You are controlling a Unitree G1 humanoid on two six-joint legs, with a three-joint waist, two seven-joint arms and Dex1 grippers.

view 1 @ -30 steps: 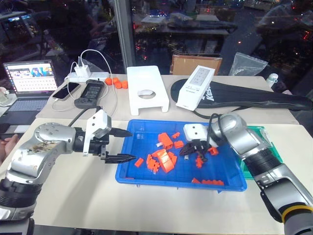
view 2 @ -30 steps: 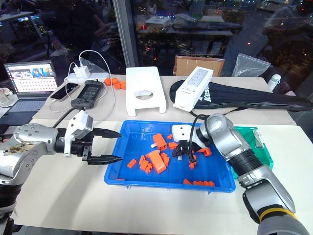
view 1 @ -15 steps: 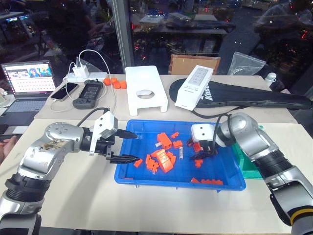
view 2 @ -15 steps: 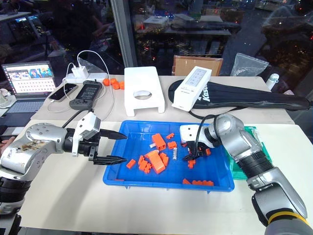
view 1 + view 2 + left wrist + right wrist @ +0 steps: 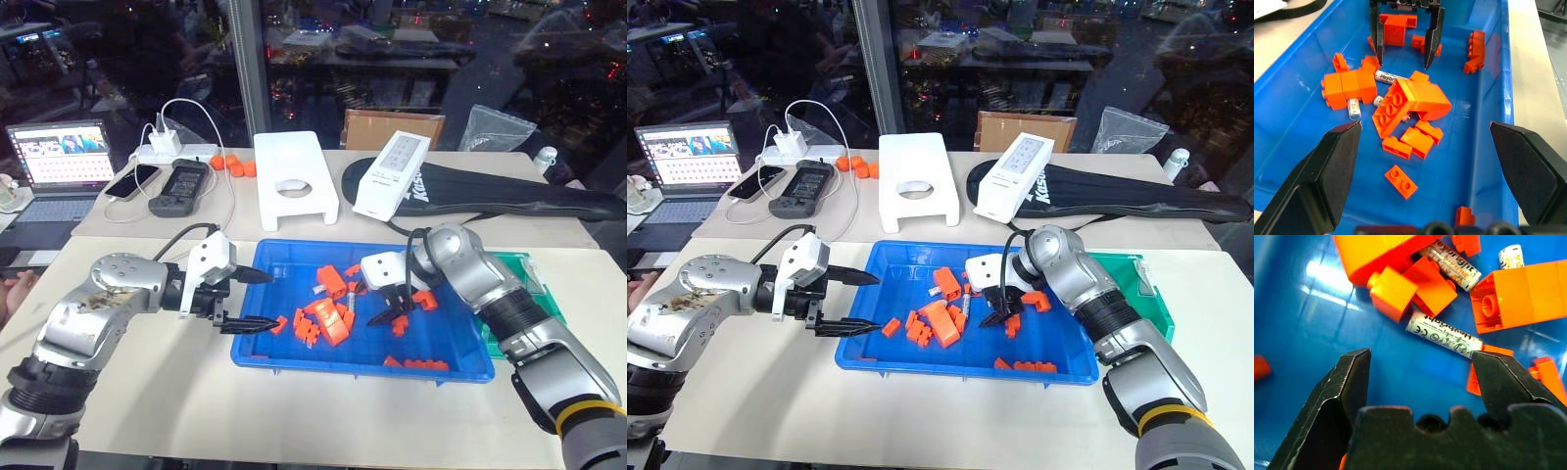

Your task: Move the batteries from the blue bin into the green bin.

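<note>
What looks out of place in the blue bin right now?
The batteries lie mixed among orange blocks in the blue bin, one partly tucked under a block. Nothing looks spilled or damaged.

Bright overhead light, glare on blue bin (image 5: 1298, 93), dark reflective windows (image 5: 411, 59) behind.

green bin (image 5: 534, 284) mostly behind right arm

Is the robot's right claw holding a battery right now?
No, the right claw is open and empty, with a battery lying loose in the blue bin.
</note>
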